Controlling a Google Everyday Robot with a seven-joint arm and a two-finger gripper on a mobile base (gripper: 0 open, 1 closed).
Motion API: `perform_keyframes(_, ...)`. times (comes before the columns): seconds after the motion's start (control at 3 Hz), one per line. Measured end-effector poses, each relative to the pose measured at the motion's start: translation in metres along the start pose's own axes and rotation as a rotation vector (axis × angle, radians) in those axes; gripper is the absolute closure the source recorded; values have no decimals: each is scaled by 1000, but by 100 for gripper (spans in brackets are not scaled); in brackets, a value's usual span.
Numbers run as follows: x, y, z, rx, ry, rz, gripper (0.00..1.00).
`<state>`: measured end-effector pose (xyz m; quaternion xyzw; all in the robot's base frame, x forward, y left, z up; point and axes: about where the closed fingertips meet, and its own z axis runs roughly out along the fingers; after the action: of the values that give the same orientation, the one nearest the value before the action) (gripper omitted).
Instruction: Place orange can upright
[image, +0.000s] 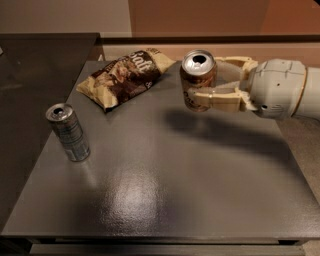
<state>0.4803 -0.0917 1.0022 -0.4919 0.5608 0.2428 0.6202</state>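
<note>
The orange can (198, 75) has a copper-brown body and a silver top with an open mouth. It is held upright in the air above the far right part of the dark grey table (165, 200). My gripper (195, 86) reaches in from the right and is shut on the can, with one cream finger (215, 95) across its front and the other behind it. The can casts a shadow on the table below.
A slim silver-blue can (68, 132) stands upright near the table's left edge. A crumpled snack bag (122, 76) lies at the far left-centre. A dark counter (40, 55) adjoins the table on the left.
</note>
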Motion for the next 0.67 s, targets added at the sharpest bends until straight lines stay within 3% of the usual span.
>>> perform_keyframes(0.33, 4, 1, 11, -36, 10, -2, 100)
perform_keyframes(0.67, 13, 0, 18, -42, 37, 50, 100)
